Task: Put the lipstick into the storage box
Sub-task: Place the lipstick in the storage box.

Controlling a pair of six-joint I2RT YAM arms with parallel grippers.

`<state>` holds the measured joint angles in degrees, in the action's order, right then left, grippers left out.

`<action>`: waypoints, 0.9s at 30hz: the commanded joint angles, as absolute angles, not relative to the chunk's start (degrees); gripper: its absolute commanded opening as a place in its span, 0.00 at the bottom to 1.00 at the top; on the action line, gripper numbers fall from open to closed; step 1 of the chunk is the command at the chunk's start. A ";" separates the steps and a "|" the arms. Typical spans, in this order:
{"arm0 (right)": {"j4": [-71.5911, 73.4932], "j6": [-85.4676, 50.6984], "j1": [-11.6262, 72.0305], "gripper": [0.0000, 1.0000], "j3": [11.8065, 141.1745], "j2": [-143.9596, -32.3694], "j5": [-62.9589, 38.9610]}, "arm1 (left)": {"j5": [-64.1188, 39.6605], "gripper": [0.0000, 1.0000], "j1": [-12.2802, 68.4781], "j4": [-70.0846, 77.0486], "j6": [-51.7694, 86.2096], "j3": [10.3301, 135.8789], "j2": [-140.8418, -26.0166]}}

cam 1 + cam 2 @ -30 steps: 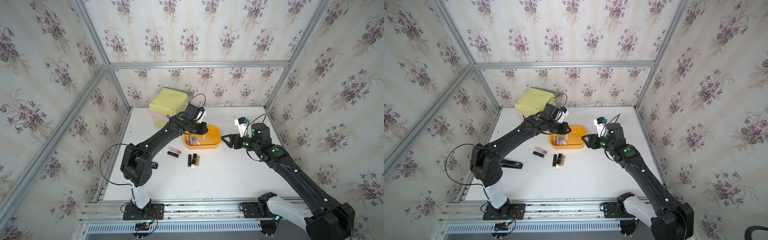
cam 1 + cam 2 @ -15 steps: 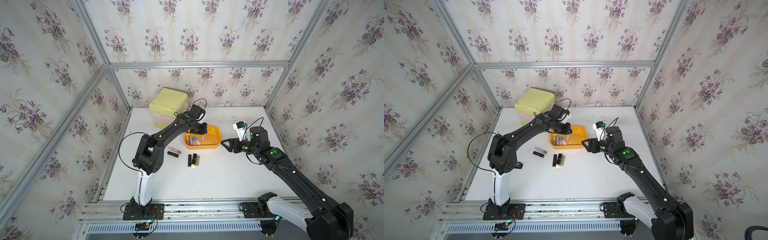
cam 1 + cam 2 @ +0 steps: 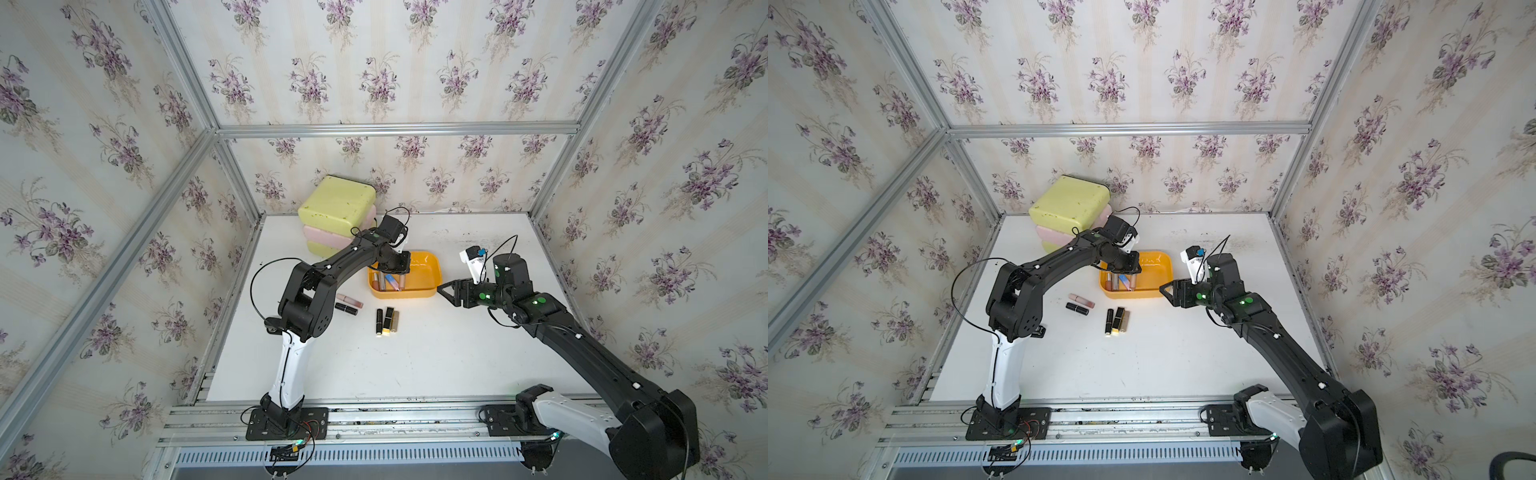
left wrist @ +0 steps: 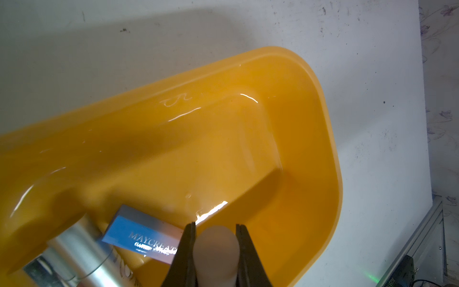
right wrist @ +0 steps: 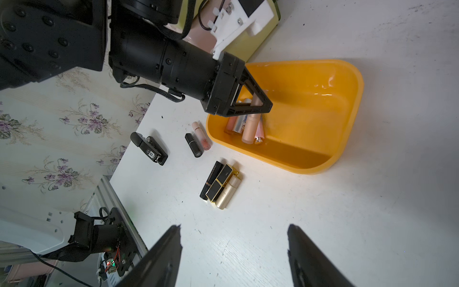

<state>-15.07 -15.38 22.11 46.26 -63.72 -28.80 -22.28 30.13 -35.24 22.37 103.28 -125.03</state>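
Both top views are showing the left gripper (image 3: pixel 400 270) reaching into the orange storage box (image 3: pixel 428 266) at the end nearest the stacked green and pink boxes (image 3: pixel 1069 208), with five more lipsticks lying on the white table (image 3: pixel 1142 357). The right gripper (image 3: pixel 1169 291) is hovering just beside the box's other end.

Left wrist view is showing the fingers (image 4: pixel 187 248) clamping a pale pink lipstick (image 4: pixel 216 251) over the box floor, beside a blue-labelled tube (image 4: pixel 141 238).

Right wrist view is showing the right jaws standing apart, gripping nothing, above bare table.
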 commanded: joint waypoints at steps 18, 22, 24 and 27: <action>-12.53 -15.01 22.85 0.71 46.41 -68.06 -29.49 | -23.77 0.13 27.80 -34.39 22.30 103.89 -129.68; -12.41 -15.03 23.01 0.71 46.51 -68.88 -29.62 | -24.14 0.19 27.51 -34.41 22.50 104.18 -130.32; -12.48 -14.94 22.98 0.71 46.66 -68.99 -29.62 | -24.34 0.22 27.42 -34.28 22.59 104.31 -130.43; -12.47 -14.89 23.03 0.71 46.58 -69.08 -29.53 | -24.60 0.30 27.33 -34.14 22.76 104.42 -130.52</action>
<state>-13.13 -15.22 22.92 46.33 -68.97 -29.23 -24.23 27.40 -34.61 22.55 103.90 -129.97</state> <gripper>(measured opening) 0.707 0.282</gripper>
